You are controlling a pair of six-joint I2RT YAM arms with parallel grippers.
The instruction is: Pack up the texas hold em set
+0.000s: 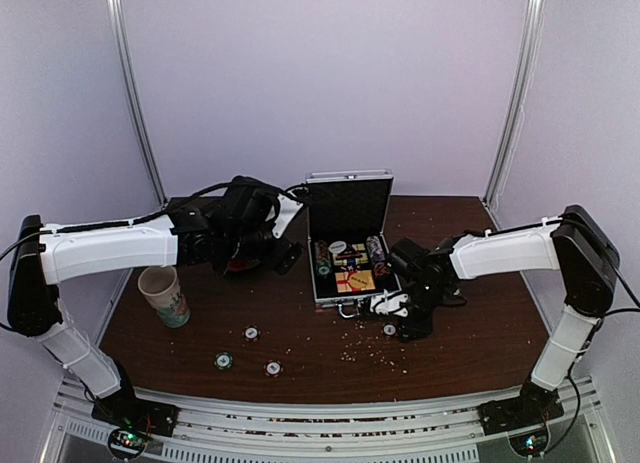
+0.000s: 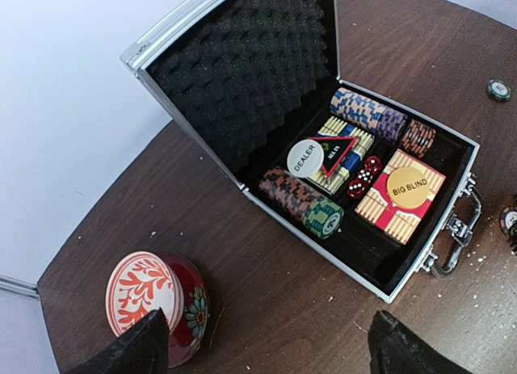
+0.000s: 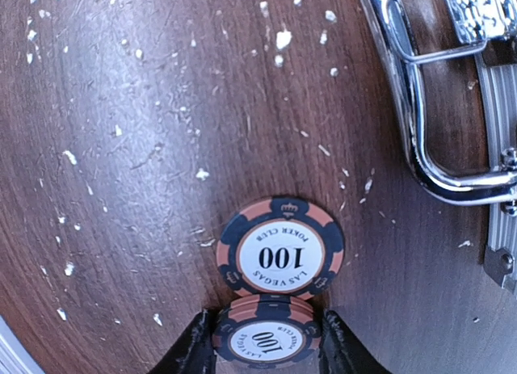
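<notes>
**A:** Quick status on the pack-up?

**B:** Partway, I'd say. The case (image 1: pixel 348 205) sits open mid-table with its lid up. Inside it I see two rows of chips (image 2: pixel 303 200), the card box (image 2: pixel 381 219) with the yellow disc (image 2: pixel 408 188) on top, the dice (image 2: pixel 363 178) and a dealer button (image 2: pixel 305 157).

**A:** What's out?

**B:** Three loose chips (image 1: pixel 251 333) lie near-left of the case, well apart from it. One more, the lying chip (image 3: pixel 279 257), is on the table near-right of the case, near the handle (image 3: pixel 428 107), and another lies to the right of the case.

**A:** Hands?

**B:** My right gripper (image 3: pixel 266 346) is pinched on a held chip (image 3: pixel 266 335), low over the table, with the lying chip just beyond its fingertips. My left gripper (image 2: pixel 268 325) is spread wide with nothing in it, far-left of the case by the bowl (image 2: pixel 157 301).

**A:** What's left?

**B:** My read is that the held chip goes in, then the five others, then the lid comes down and latches. The bowl and the cup (image 1: pixel 165 295) stay out.
</notes>
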